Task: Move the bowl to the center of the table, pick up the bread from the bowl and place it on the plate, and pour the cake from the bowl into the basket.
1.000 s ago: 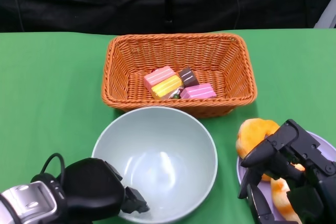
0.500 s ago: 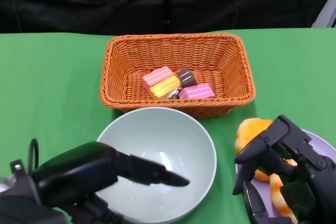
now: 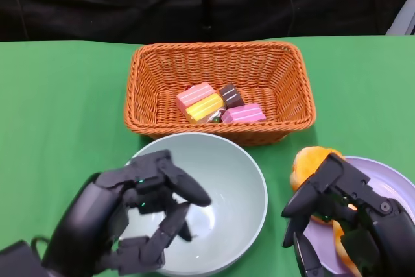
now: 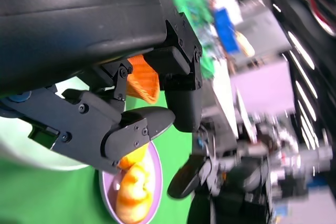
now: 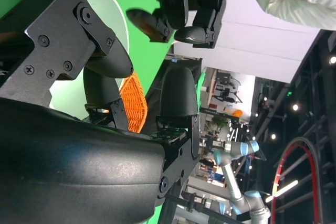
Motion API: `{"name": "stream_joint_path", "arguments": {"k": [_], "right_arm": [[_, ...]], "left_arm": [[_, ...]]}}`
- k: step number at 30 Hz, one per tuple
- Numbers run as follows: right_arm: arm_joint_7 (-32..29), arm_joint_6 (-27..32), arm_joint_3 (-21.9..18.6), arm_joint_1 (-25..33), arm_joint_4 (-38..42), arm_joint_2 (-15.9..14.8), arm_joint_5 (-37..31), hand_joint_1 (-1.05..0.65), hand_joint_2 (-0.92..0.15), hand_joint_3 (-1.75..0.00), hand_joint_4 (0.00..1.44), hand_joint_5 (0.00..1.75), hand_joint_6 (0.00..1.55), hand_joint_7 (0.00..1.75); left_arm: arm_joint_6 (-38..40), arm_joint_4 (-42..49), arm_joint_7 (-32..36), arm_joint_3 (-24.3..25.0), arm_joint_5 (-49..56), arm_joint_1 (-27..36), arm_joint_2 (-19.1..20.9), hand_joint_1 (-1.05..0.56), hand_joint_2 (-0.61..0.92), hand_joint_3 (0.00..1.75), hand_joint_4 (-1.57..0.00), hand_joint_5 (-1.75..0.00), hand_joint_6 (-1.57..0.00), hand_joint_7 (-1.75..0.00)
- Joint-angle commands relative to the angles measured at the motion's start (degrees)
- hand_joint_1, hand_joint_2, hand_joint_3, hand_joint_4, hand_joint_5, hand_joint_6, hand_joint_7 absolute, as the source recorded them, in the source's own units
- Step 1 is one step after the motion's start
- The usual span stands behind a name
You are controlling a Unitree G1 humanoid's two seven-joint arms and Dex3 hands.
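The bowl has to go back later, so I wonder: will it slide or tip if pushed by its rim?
The bowl looks smooth and glazed, so it probably slides on the green table. Empty, with tall rounded walls, it may rock if pushed high. The left robot hand hovers over its rim.

Right hand's black fingers point(image 5: 176, 93) are nearly closed before the pale bowl point(image 5: 113, 11) and orange basket point(image 5: 134, 100).

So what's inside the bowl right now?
Nothing shows in the bowl: its visible inside is bare. The left hand covers the near-left part, so that patch cannot be checked. The cake pieces lie in the basket.
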Motion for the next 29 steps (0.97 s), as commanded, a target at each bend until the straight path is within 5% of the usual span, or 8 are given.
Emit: {"name": "stream_joint_path", "arguments": {"k": [1, 10, 20, 29], "right_arm": [[-0.37, 0.53, 0.33, 0.62, -0.63, -0.36, -0.55, 0.02, -0.28, -1.53, 0.52, 1.74, 0.52, 1.60], [-1.38, -2.79, 0.43, 0.70, 2.27, 0.16, -0.76, 0.03, -0.29, -1.54, 0.61, 1.74, 0.58, 1.59], [-2.81, -11.37, -2.80, 0.78, 7.52, -0.93, -4.56, 0.14, -0.24, -1.75, 1.03, 1.75, 0.84, 1.65], [-2.55, -13.04, -3.00, 0.94, 8.85, -1.17, -4.98, 0.13, -0.21, -1.75, 1.04, 1.75, 0.86, 1.65]], "left_arm": [[3.10, -2.43, 2.43, 1.40, -0.35, 2.56, -0.42, -0.05, 0.49, 1.40, -0.85, -1.74, -0.76, -1.55], [-7.24, 2.47, 2.73, 1.67, 1.43, 7.46, -2.84, 0.02, 0.43, 1.51, -0.92, -1.75, -0.81, -1.62], [-25.35, 13.16, 1.07, 0.40, 2.50, 6.74, -3.58, -0.01, 0.31, 1.68, -0.98, -1.75, -0.86, -1.67], [-27.77, 14.84, 0.33, -0.02, 0.72, 6.85, -3.40, -0.04, 0.26, 1.71, -1.00, -1.74, -0.89, -1.62]]}}
